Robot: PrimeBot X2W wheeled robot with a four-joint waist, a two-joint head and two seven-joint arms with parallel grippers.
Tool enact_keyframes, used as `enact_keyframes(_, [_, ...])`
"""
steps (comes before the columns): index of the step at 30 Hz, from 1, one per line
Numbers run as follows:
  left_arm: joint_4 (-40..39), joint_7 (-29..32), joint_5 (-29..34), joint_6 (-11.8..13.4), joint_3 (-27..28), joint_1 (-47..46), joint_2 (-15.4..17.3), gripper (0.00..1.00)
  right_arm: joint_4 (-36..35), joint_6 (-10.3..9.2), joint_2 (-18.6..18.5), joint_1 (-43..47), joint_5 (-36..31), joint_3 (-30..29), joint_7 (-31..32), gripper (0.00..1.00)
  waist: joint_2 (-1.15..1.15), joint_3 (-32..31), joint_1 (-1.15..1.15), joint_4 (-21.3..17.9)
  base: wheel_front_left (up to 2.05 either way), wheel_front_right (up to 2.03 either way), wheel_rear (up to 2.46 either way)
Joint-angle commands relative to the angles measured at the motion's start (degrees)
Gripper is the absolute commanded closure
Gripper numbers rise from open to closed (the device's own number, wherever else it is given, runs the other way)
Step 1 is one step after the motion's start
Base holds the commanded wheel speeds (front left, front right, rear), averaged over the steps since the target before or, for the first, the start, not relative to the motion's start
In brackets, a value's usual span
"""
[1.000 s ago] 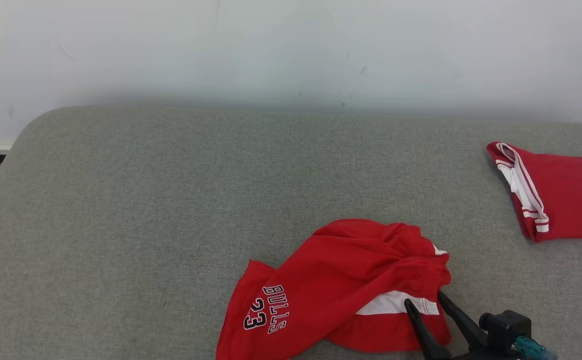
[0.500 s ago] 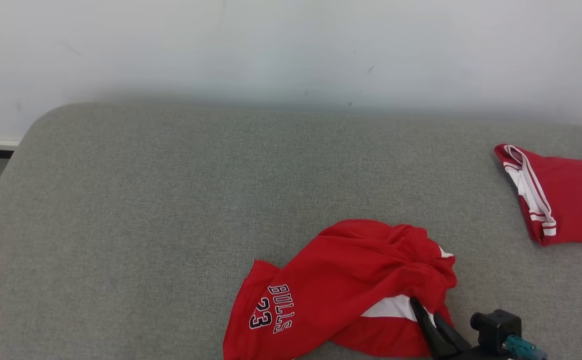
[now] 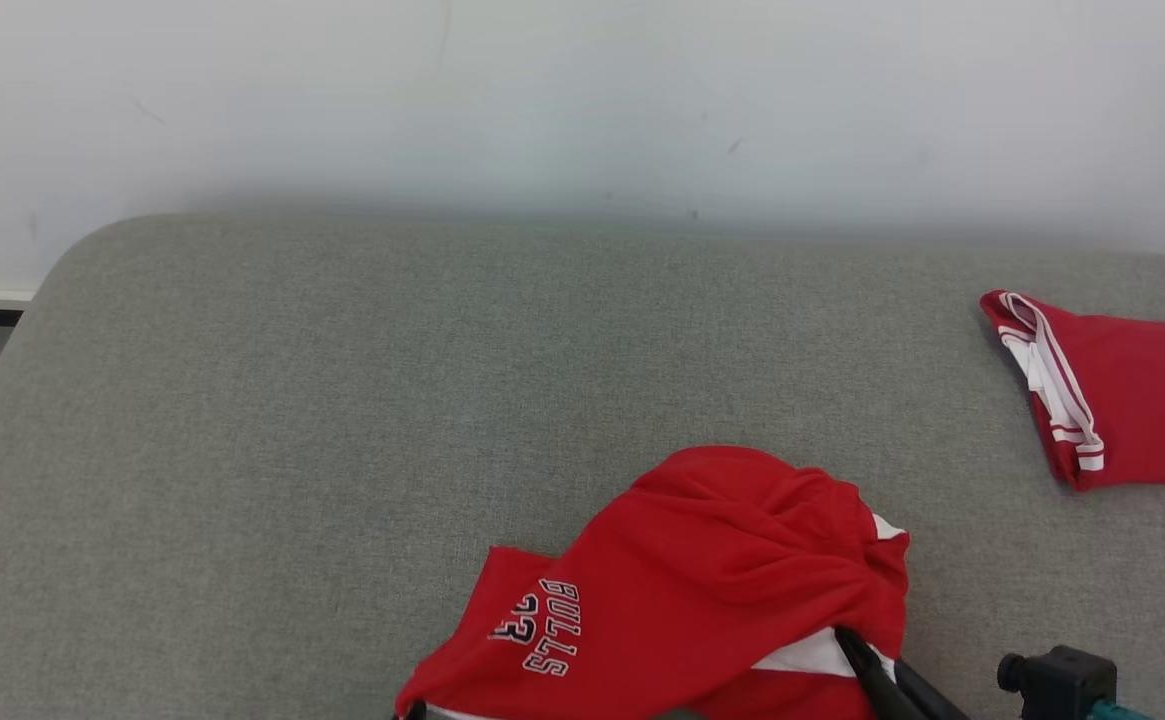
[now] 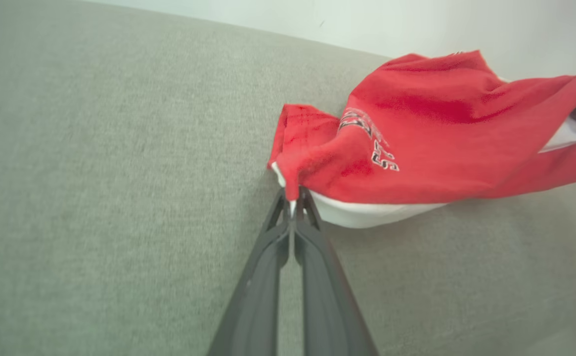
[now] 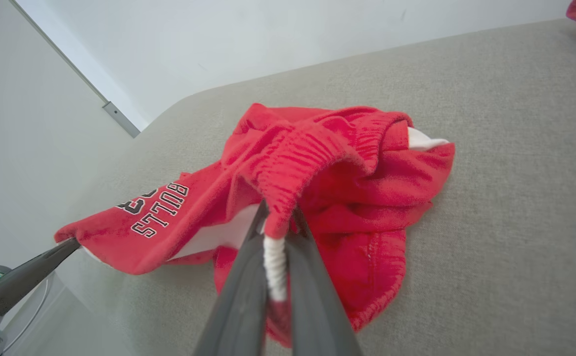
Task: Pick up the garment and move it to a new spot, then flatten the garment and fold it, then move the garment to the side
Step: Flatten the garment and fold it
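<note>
The garment [image 3: 702,580] is a pair of red shorts with white trim and "BULLS 23" lettering, crumpled near the front edge of the grey cushion [image 3: 342,400]. In the left wrist view my left gripper [image 4: 292,200] is shut on a corner of the garment [image 4: 416,133] at its hem. My right gripper [image 5: 278,217] is shut on the elastic waistband of the garment [image 5: 327,163], with a white drawstring between the fingers. In the head view the right gripper [image 3: 857,645] pinches the garment's right side. The pinched parts are lifted slightly off the cushion.
A second red garment with white stripes [image 3: 1122,390] lies at the cushion's right edge. A pale wall [image 3: 582,100] runs behind the cushion. The cushion's rounded left corner [image 3: 92,250] drops to a dark floor gap. Bare grey fabric stretches left and behind the shorts.
My right gripper's fingers closed on the waistband. The garment's left corner has been drawn lower and leftward, and the fabric now stretches between the two pinched points. The head view shifted slightly.
</note>
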Motion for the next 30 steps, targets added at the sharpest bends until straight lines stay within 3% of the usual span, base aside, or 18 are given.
enact_keyframes(1, [-1.61,-0.18,0.18,0.13,0.5,-2.41,1.07,1.0,-1.56,0.03,-0.75,-1.0,0.78,-0.22,0.75,1.0,0.0,0.44,0.0,-0.18,0.0,0.0,0.0])
enact_keyframes(6, [-3.33,-0.15,-0.02,0.13,-1.56,-11.87,5.93,1.0,-4.11,0.03,-2.18,-7.8,1.24,0.63,3.37,1.0,0.0,2.25,0.0,-0.15,0.0,0.0,0.0])
enact_keyframes(16, [-1.39,7.47,-13.56,0.13,-9.57,-46.63,17.49,1.0,2.63,0.03,-1.95,-38.06,9.73,2.93,8.02,1.0,0.0,12.37,0.0,-1.64,0.0,0.0,0.0])
enact_keyframes(17, [-1.39,7.47,-13.56,0.13,-9.57,-46.63,17.49,1.0,2.63,0.03,-1.95,-38.06,9.73,2.93,8.02,1.0,0.0,12.37,0.0,-1.64,0.0,0.0,0.0])
enact_keyframes(18, [0.43,8.81,-17.5,0.13,-10.39,-54.42,18.85,1.0,5.54,0.04,-0.92,-45.5,12.77,2.34,8.9,1.0,0.0,14.92,0.0,-1.79,0.0,0.0,0.0])
enact_keyframes(19, [0.43,8.81,-17.5,0.13,-10.39,-54.42,18.85,1.0,5.54,0.04,-0.92,-45.5,12.77,2.34,8.9,1.0,0.0,14.92,0.0,-1.79,0.0,0.0,0.0])
enact_keyframes(22, [3.74,10.9,-21.47,0.13,-12.01,-65.51,20.87,1.0,10.18,0.03,0.14,-56.31,15.54,2.62,10.28,1.0,0.0,18.7,0.0,-2.24,0.0,0.0,0.0])
enact_keyframes(30, [13.71,11.59,-26.4,0.13,-17.5,-89.75,21.28,1.0,24.63,0.03,4.36,-81.05,20.03,1.82,10.7,1.0,0.0,25.88,0.0,-2.38,0.0,0.0,0.0])
